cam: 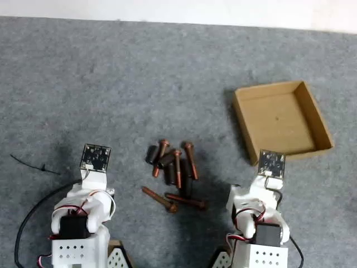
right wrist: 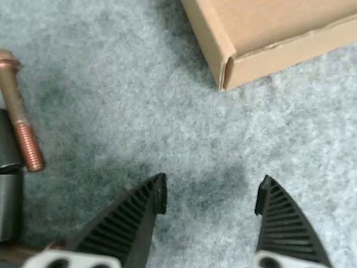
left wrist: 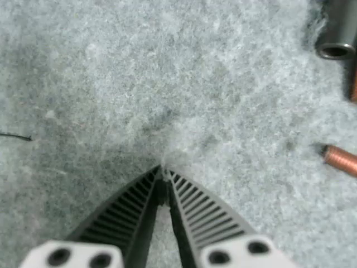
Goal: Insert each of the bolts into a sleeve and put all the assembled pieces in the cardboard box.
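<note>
Several copper bolts (cam: pixel 177 167) and black sleeves (cam: pixel 152 154) lie in a loose pile on the grey felt between the two arms. The empty cardboard box (cam: pixel 281 120) sits at the back right. My left gripper (left wrist: pixel 163 172) is shut with nothing in it, low over bare felt to the left of the pile; a sleeve's open end (left wrist: pixel 336 34) and a bolt's threaded tip (left wrist: pixel 341 160) lie off to its side. My right gripper (right wrist: pixel 213 188) is open and empty over the felt, between a bolt (right wrist: pixel 20 123) with a sleeve (right wrist: pixel 9 187) and the box's near corner (right wrist: pixel 262 42).
The left arm (cam: pixel 83 215) and right arm (cam: pixel 261 220) stand at the table's front edge. A thin black tie (cam: pixel 34 166) lies on the felt left of the left arm, and its end (left wrist: pixel 15 135) lies near the shut fingers. Open felt stretches behind the pile.
</note>
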